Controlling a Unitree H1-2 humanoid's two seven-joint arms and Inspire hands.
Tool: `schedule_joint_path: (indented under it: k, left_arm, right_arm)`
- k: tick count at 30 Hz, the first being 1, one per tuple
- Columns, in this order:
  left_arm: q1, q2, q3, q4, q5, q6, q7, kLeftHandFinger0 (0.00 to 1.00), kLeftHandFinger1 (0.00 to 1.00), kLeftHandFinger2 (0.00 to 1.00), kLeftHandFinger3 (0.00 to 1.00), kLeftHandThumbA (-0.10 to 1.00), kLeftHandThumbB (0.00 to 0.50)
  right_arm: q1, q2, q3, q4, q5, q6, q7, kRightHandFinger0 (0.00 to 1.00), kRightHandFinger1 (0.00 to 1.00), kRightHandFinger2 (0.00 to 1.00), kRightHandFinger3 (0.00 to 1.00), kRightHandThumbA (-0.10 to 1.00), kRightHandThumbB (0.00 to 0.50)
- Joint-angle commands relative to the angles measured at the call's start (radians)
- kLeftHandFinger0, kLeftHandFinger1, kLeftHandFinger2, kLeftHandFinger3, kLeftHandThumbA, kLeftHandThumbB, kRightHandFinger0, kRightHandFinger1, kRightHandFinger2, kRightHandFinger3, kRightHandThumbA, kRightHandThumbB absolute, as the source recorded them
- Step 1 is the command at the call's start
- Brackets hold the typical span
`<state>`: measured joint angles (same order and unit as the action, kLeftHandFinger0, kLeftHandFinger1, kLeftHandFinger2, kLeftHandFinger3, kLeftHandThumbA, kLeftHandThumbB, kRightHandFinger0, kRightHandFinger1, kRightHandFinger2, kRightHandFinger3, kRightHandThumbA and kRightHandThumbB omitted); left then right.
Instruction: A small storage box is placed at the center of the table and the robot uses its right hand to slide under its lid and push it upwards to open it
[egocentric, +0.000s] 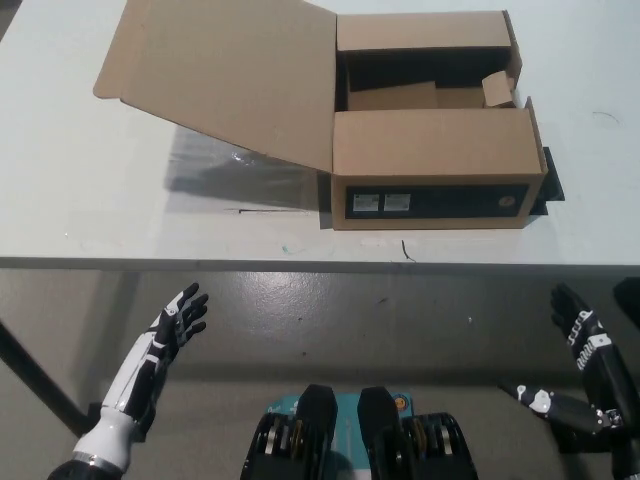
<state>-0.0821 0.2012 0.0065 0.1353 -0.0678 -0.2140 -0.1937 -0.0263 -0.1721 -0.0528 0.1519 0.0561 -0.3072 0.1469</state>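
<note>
storage box (432, 168), cardboard, near table (80, 190) front edge, right of centre | lid (225, 75) already swung open leftward, raised off surface | judged light, stiff, thin flap bends; push under lid's free edge | right hand (582, 345) below front edge, fingers spread, empty | left hand (172, 330) resting low, fingers apart, empty

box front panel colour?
Black, with two small pale labels, on the brown cardboard box. Head view.
</note>
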Motion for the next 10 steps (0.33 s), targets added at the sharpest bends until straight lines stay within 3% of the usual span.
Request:
schedule_joint_path:
  k: [1,10]
  left_arm:
    - [-0.023,0.016,0.002,-0.03,-0.018,-0.016,-0.018,1.0,1.0,1.0,1.0,1.0,0.28]
    - [-0.04,0.022,0.005,-0.016,-0.02,-0.018,-0.02,1.0,1.0,1.0,1.0,1.0,0.26]
  right_arm:
    - [-0.027,-0.015,0.002,0.001,-0.035,-0.068,-0.013,1.0,1.0,1.0,1.0,1.0,0.168]
    - [-0.053,-0.028,0.014,0.031,-0.021,-0.054,0.01,1.0,1.0,1.0,1.0,1.0,0.195]
